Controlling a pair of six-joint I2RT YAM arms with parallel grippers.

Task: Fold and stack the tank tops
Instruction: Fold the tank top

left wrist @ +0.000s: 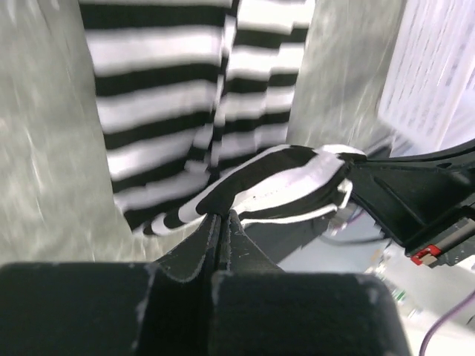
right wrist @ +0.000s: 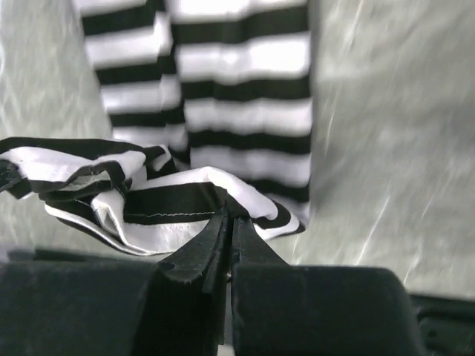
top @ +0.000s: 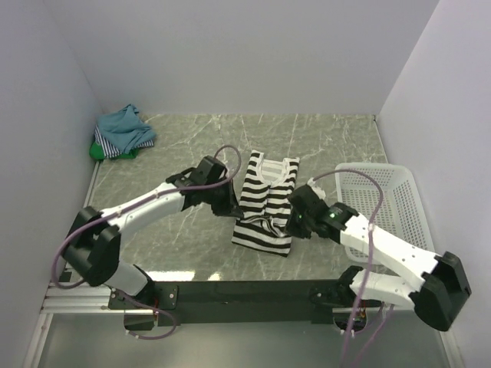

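A black-and-white striped tank top (top: 265, 201) lies mid-table, neck toward the back, its near hem lifted and bunched. My left gripper (top: 230, 205) is at its left edge, shut on the hem (left wrist: 223, 200). My right gripper (top: 294, 221) is at its right edge, shut on the hem (right wrist: 223, 200). Both hold the lower part raised above the rest of the top (left wrist: 171, 96) (right wrist: 245, 111). A pile of other tank tops sits at the back left: teal-blue (top: 123, 126) on top, a thin blue-white striped one (top: 115, 147) and a green one (top: 98, 151) under it.
A white plastic lattice basket (top: 387, 203) stands at the right, beside my right arm; it also shows in the left wrist view (left wrist: 438, 74). White walls close in the marble table (top: 322, 138) on the left, back and right.
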